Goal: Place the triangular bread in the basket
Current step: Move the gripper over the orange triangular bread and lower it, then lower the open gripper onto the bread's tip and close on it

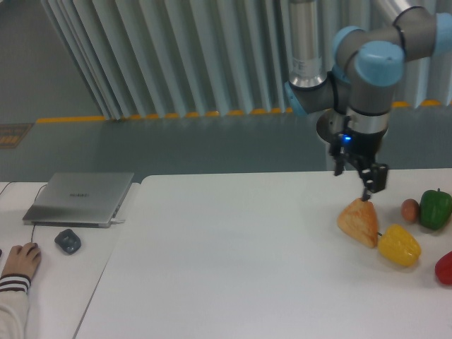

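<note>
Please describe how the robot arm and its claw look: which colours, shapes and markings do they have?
The arm has silver-grey tubes and rounded joints with light blue caps. A small blue light glows at the wrist. The claw is black, with two thin fingers. No cables or readable markings are visible.

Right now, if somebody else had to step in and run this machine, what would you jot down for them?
Gripper: well above the tip of the triangular bread; open and holding nothing.
Bread: on the white table, right side, close beside the yellow pepper; brown egg and green pepper behind.
Basket: not in view.
Done: arm is above the bread.
Left: grasp, lift, carry to the basket, release.
</note>
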You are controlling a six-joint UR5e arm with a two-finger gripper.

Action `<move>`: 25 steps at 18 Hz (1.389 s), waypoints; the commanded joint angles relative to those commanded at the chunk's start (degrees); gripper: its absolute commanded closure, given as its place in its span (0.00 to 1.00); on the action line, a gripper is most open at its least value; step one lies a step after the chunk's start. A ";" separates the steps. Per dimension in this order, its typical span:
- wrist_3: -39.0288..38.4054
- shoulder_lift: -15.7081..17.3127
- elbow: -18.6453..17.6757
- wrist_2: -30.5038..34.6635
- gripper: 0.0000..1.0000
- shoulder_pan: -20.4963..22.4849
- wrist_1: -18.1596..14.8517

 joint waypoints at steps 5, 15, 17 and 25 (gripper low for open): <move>-0.09 -1.31 -2.55 9.41 0.00 -3.43 -0.09; -0.44 -6.41 -3.70 19.00 0.00 -9.05 0.09; -0.35 -7.29 -3.70 19.44 0.00 -9.05 0.09; 2.72 -10.46 -2.82 20.76 0.00 -9.14 0.53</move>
